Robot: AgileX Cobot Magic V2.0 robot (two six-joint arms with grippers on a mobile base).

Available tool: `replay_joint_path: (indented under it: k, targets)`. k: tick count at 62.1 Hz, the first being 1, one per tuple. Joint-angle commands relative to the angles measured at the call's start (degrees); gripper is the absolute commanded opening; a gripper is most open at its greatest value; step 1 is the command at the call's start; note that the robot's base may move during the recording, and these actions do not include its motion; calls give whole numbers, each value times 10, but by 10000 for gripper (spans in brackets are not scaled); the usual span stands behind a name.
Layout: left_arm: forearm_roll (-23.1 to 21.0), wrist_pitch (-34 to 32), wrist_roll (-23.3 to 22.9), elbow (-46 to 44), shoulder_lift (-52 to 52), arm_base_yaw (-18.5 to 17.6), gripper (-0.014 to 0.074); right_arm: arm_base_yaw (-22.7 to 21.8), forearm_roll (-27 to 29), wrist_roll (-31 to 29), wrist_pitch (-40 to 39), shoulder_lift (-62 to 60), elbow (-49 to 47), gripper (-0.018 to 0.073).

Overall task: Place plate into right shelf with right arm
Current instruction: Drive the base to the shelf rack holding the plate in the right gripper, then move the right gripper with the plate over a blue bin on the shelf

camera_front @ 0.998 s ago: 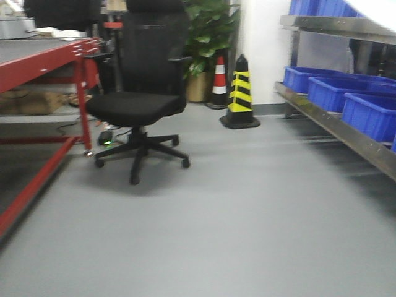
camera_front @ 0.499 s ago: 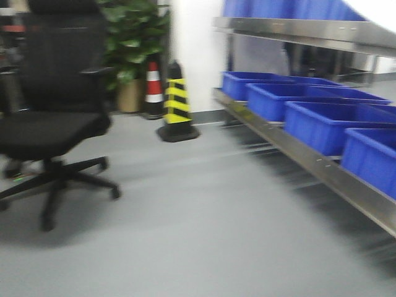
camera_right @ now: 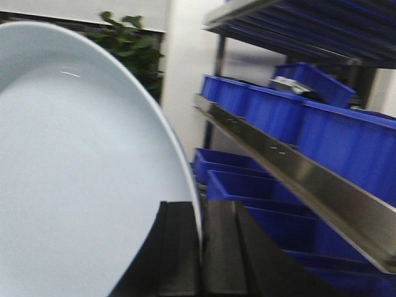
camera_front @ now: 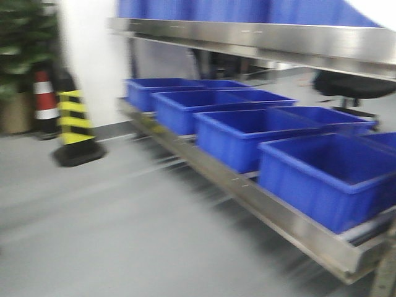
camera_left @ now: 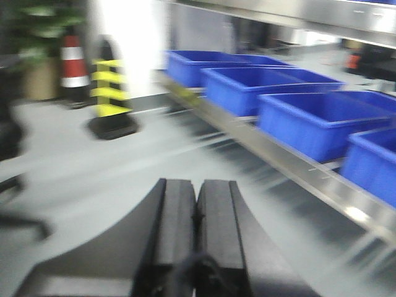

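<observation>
right gripper clamped on plate rim
plate stands on edge, spreading left of the gripper; shelf with blue bins lies to its right. left gripper pressed together.

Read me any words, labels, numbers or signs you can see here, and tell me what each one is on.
No text can be read in any view.
Blue bins: no labels visible.
Right shelf rails: bare steel.
Plate: plain.
Yellow-and-black cone and red-and-white cone: stripes only.
Pale item in an upper bin: too blurred to tell.
</observation>
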Motion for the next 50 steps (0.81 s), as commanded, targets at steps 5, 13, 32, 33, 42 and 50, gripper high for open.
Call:
replay_joint_path:
  k: [5, 13, 32, 33, 42, 50]
  targets:
    - [-4, -49, -2, 6, -4, 0, -47, -2, 1, -4, -61, 7, -18, 68]
    - [-4, -49, -2, 6, -4, 0, -47, -2, 1, -4, -61, 7, -18, 68]
    - [-4, -49, -2, 6, -4, 0, -47, -2, 1, -4, -62, 7, -18, 68]
    - [-4, -49, -2, 6, -4, 0, -47, -2, 1, -4, -62, 7, -18, 68]
    - [-4, -49, -2, 6, -4, 0, -47, -2, 1, -4, -62, 7, -18, 68]
    - [-4, -49, -2, 6, -4, 0, -47, -2, 1, -4, -62, 7, -18, 68]
